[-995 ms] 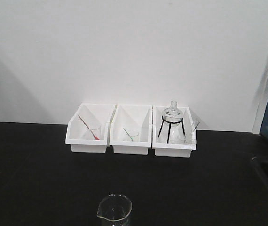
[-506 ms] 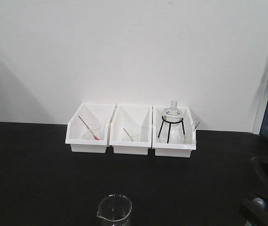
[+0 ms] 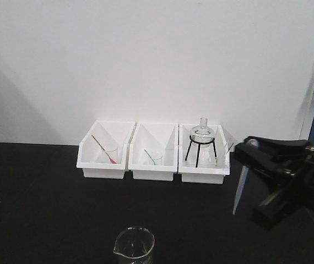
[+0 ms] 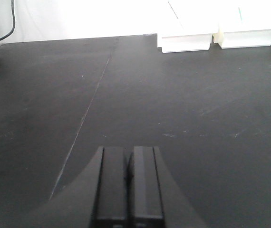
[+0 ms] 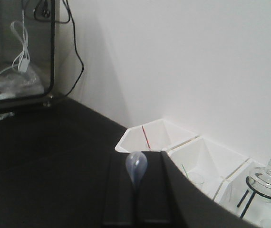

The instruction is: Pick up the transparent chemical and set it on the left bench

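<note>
- Front-facing exterior view: the transparent chemical (image 3: 239, 190) hangs from the right gripper (image 3: 245, 153). Its long axis is near vertical, with the bulb on top and the thin tip pointing down and slightly toward the view's left.
- It is over the left bench (image 3: 47, 209), just right of the rightmost of three white bins (image 3: 103, 165) and apart from it.
- In the right wrist view the bluish bulb (image 5: 136, 167) sits squeezed between the two black fingers (image 5: 121, 190), which pinch it from both sides.
- The left gripper (image 4: 128, 156) has its fingers pressed together with nothing between them, low over the bare benchtop.
- Room: the black surface is bare ahead of and left of the bins. A beaker (image 3: 134, 247) stands at the near edge, and a seam (image 4: 92, 104) runs across the top.
- The bins back onto the white wall (image 3: 146, 55). They hold a red-tipped pipette (image 3: 104, 149), a green-tipped pipette (image 3: 151, 157) and a flask (image 3: 202, 135) on a black tripod (image 3: 198, 153).
- Half a second ago the right gripper only peeked in at the lower right corner. It is now higher and further in. The bins and beaker are unmoved.
</note>
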